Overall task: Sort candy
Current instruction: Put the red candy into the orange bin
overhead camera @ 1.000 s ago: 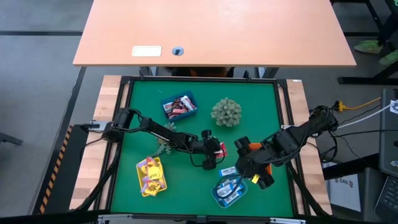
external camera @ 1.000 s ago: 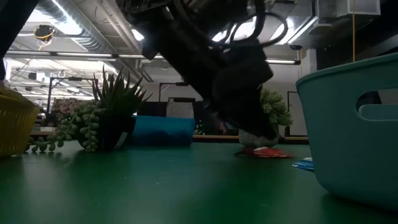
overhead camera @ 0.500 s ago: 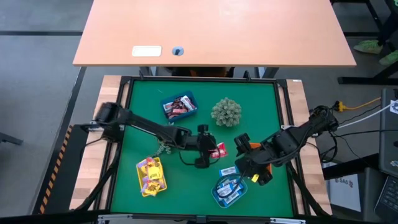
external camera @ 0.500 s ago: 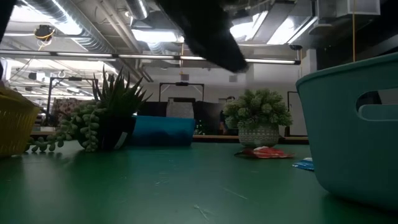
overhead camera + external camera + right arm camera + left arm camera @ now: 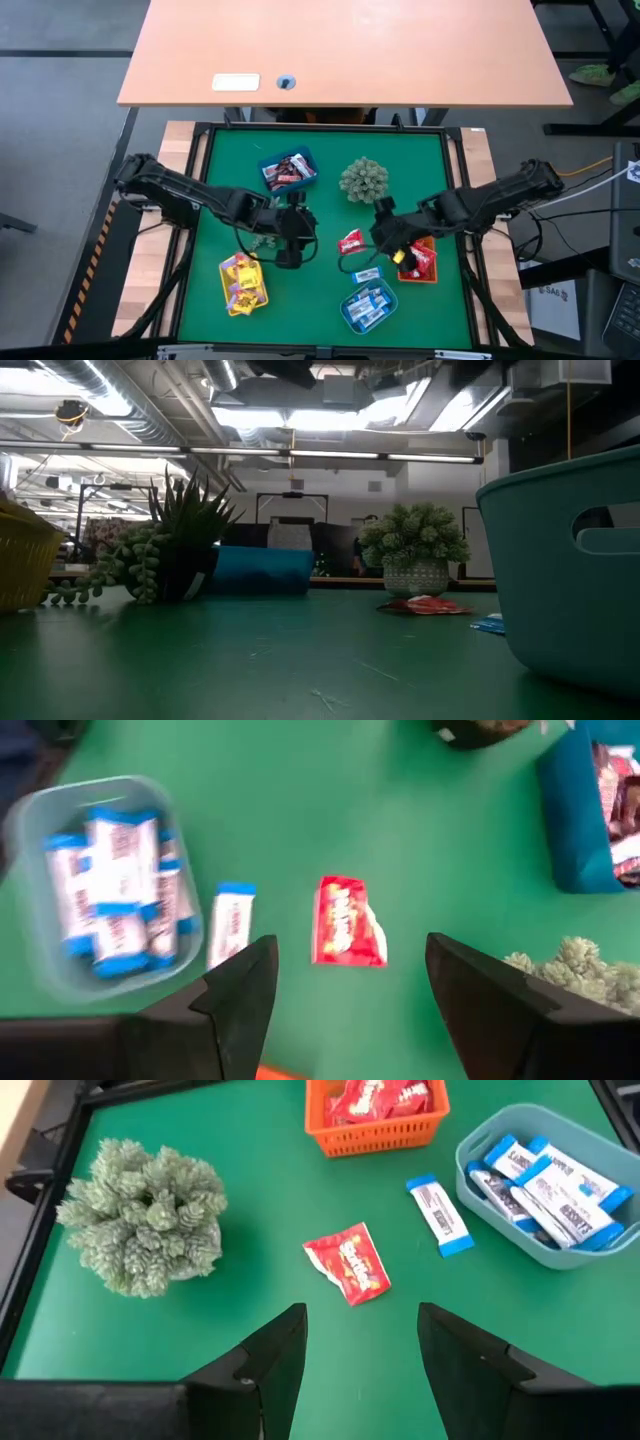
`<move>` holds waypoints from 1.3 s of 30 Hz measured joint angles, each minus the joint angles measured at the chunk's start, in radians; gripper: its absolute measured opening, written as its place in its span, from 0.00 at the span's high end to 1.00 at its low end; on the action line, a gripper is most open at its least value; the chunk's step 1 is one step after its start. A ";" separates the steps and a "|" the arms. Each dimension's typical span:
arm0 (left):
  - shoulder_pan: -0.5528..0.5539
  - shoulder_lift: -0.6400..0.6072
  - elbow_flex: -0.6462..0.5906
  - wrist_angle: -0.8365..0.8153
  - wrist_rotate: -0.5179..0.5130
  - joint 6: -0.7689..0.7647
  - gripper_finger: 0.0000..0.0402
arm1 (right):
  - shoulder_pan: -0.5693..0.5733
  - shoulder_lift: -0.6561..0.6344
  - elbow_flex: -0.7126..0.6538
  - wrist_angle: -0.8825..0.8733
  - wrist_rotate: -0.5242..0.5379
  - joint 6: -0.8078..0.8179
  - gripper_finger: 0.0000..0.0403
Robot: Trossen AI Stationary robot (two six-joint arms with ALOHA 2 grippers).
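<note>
Low view, teal tray (image 5: 570,580) cut off, both arms hidden

It looked like a robotics lab: exposed ceiling ducts (image 5: 130,405) and strip lights (image 5: 330,455) overhead, a bare wooden desk (image 5: 345,50) behind, cables (image 5: 590,175) trailing over grey floor.

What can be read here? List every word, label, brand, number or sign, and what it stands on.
No text reads clearly enough to quote.
Loose red candy: yellowish print, too blurred to read.
Loose blue-and-white candy: dark print that looks like a barcode, too small to read.
Blue-and-white candies in the teal tray: dark lettering, unreadable.
Red candies in the orange tray: white marks, unreadable.
White label on the wooden desk: no legible text.
</note>
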 joint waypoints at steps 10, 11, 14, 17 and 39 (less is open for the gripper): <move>0.001 -0.003 -0.001 0.004 -0.015 0.000 0.55 | -0.151 0.057 -0.354 0.451 -0.010 -0.007 0.37; 0.001 -0.003 -0.002 0.003 -0.019 0.000 0.55 | -0.164 0.071 -0.370 0.467 -0.011 -0.007 0.37; 0.001 -0.003 -0.002 0.002 -0.020 0.000 0.55 | -0.201 0.113 -0.397 0.485 -0.025 -0.006 0.37; 0.001 -0.003 -0.002 -0.001 -0.018 0.001 0.55 | -0.231 0.164 -0.399 0.485 -0.073 -0.002 0.37; 0.001 -0.002 -0.002 0.006 -0.020 0.000 0.55 | -0.251 0.380 -0.395 0.551 -0.168 0.001 0.62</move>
